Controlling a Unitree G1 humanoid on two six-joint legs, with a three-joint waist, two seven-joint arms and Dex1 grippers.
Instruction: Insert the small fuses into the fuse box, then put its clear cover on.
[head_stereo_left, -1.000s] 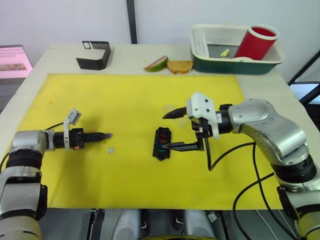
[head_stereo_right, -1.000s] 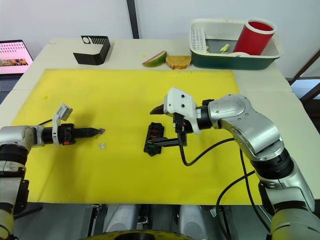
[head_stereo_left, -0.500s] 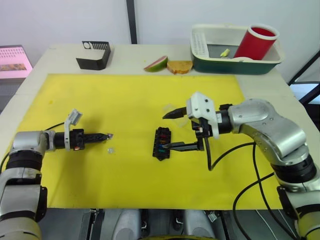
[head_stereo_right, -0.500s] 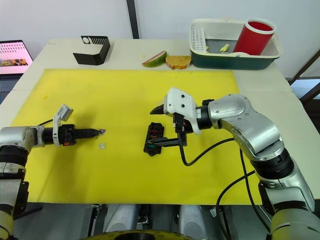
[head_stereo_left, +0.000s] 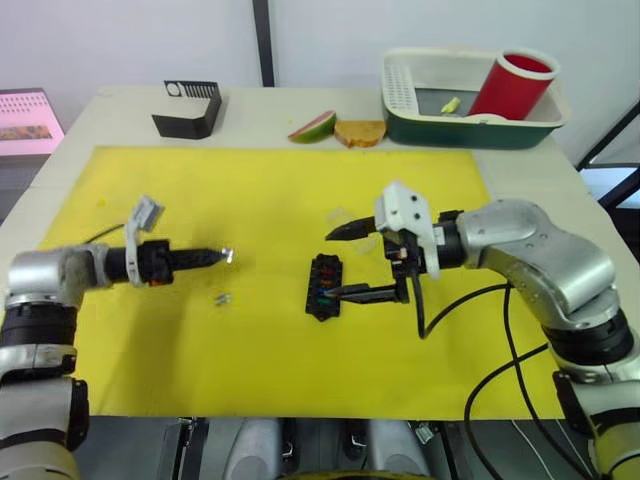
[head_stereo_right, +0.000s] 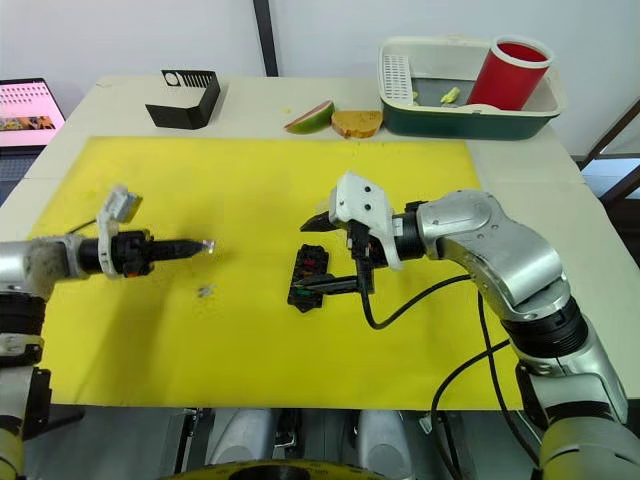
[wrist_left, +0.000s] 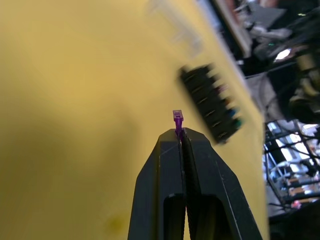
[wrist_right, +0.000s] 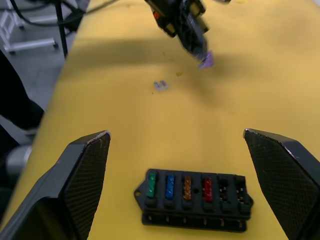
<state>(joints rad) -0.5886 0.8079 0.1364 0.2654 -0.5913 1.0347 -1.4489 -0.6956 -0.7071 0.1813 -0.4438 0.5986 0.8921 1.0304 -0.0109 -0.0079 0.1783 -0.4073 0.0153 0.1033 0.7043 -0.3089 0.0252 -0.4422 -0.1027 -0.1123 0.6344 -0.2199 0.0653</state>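
Left hand (wrist_left: 180, 134) pinches purple fuse (wrist_left: 177, 118), legs hidden; right hand (wrist_right: 177, 145) spread over fuse box (wrist_right: 194, 199)

The small pale piece (head_stereo_left: 222, 297) lying on the yellow mat (head_stereo_left: 250, 200) left of the fuse box (head_stereo_left: 323, 286) is a loose clear fuse. My right fingertip (head_stereo_left: 342, 293) covers part of that box's right edge.

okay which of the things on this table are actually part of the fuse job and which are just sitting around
Part of the job:
- fuse box
- purple fuse, pinched in the left end effector
- loose clear fuse
- clear cover

Just lying about:
- black stand
- fruit slice
- bread
- basket with red cup
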